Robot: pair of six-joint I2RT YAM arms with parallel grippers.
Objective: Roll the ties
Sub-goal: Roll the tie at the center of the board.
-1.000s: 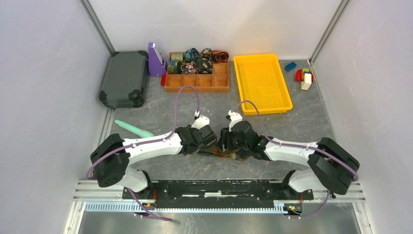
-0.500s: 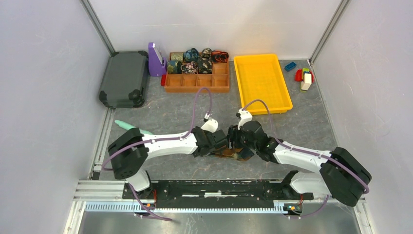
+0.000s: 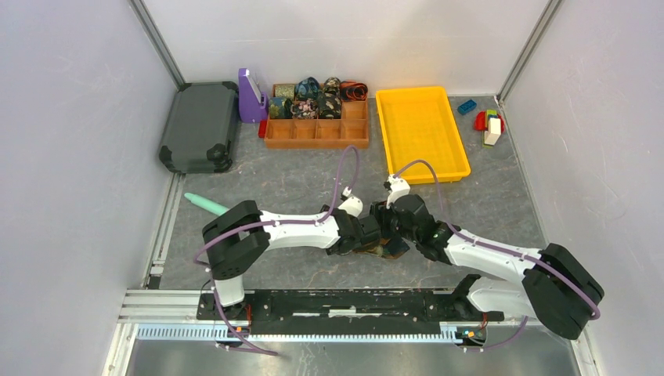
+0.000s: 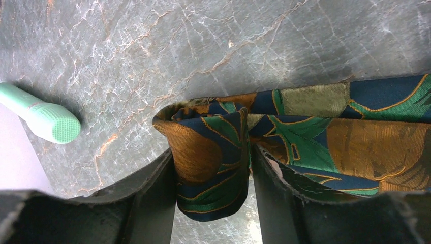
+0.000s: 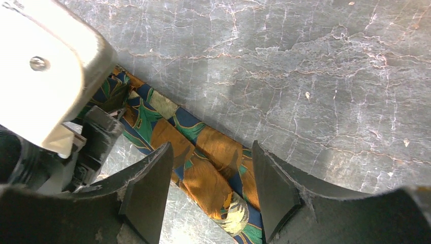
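A tie printed in orange, blue and green lies doubled on the grey table between the two arms. In the left wrist view its folded end bulges up between the fingers of my left gripper; it touches the left finger, and a thin gap shows at the right one, so the jaws are open. My right gripper hangs open over the doubled strip, a finger on each side with bare table showing beside it. From above, the left gripper and the right gripper nearly touch.
A brown compartment box with several rolled ties stands at the back. A yellow tray is on its right, a purple holder and a dark case on its left. A teal stick lies at the left, toy blocks at the far right.
Both grippers have shifted to the right along the tie, and the left arm's elbow swung right. The jaws of both grippers have widened, and the left has loosened on the fold.
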